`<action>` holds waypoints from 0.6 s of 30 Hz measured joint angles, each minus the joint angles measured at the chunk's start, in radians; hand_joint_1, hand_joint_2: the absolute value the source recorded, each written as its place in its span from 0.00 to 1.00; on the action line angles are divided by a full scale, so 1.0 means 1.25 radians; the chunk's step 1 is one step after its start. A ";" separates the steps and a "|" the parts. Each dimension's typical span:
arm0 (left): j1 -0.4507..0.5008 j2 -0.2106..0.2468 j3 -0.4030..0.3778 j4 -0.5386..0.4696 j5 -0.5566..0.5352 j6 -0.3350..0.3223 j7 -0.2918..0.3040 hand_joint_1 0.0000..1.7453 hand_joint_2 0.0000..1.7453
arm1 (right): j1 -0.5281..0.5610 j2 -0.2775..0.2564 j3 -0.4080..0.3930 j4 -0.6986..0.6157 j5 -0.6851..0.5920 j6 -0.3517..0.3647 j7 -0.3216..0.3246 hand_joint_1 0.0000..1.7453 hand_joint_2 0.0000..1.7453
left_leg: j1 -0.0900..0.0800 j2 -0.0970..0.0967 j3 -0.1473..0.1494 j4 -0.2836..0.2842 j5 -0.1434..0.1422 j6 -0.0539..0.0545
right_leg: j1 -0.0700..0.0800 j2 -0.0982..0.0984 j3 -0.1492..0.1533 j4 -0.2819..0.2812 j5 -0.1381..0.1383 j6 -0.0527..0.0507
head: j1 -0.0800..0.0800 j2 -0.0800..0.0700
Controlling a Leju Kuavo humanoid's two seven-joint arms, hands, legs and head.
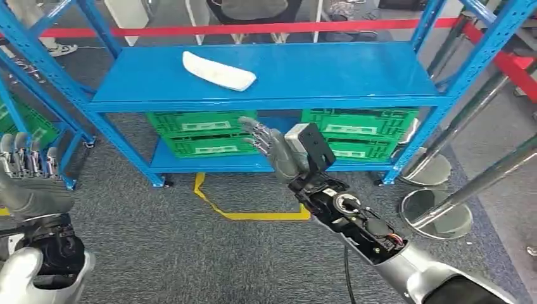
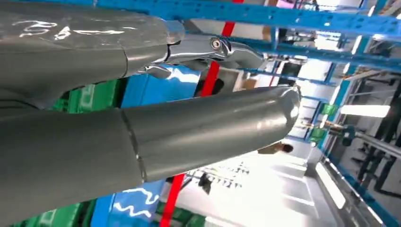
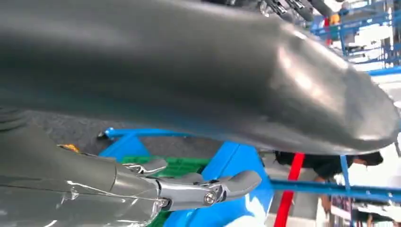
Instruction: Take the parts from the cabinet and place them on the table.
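Observation:
A white elongated part [image 1: 218,71] lies on the upper shelf of the blue cabinet [image 1: 354,73], left of the shelf's middle. My right hand [image 1: 271,147] is raised in front of the cabinet's lower level, fingers stretched toward it and apart, holding nothing; it sits below and slightly right of the part. My left hand [image 1: 28,174] is up at the far left, fingers pointing upward, empty and well away from the part. In the wrist views the right hand [image 3: 189,85] and left hand [image 2: 142,118] show extended fingers with nothing held.
Green crates [image 1: 202,133] sit on the cabinet's bottom shelf, with more [image 1: 361,130] to the left. Steel posts with round bases [image 1: 437,212] stand at right. Yellow tape [image 1: 253,214] marks the grey carpet. Another blue rack [image 1: 38,95] stands at left. A red barrier tape [image 1: 253,28] runs behind.

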 joint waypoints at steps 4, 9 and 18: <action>-0.003 0.001 0.000 0.000 0.000 0.000 0.000 0.00 0.00 | -0.001 0.000 0.000 0.000 0.000 0.000 0.000 0.00 0.00 | -0.005 -0.059 0.083 -0.181 0.067 0.018 | -0.003 0.034 -0.004 0.000 0.000 0.009 | -0.004 0.000; -0.005 -0.001 0.000 -0.002 -0.002 -0.002 0.001 0.00 0.00 | -0.004 0.000 0.000 -0.001 0.000 0.000 0.002 0.00 0.00 | 0.000 -0.016 0.097 -0.202 0.075 0.035 | 0.001 -0.020 -0.022 0.035 -0.029 0.031 | 0.007 0.000; -0.001 0.000 0.000 -0.002 -0.009 -0.005 0.008 0.00 0.00 | -0.006 0.000 0.001 0.000 0.002 0.000 0.005 0.00 0.00 | -0.005 0.026 0.099 -0.187 0.058 0.018 | -0.010 -0.073 0.010 0.007 -0.017 0.046 | 0.012 0.000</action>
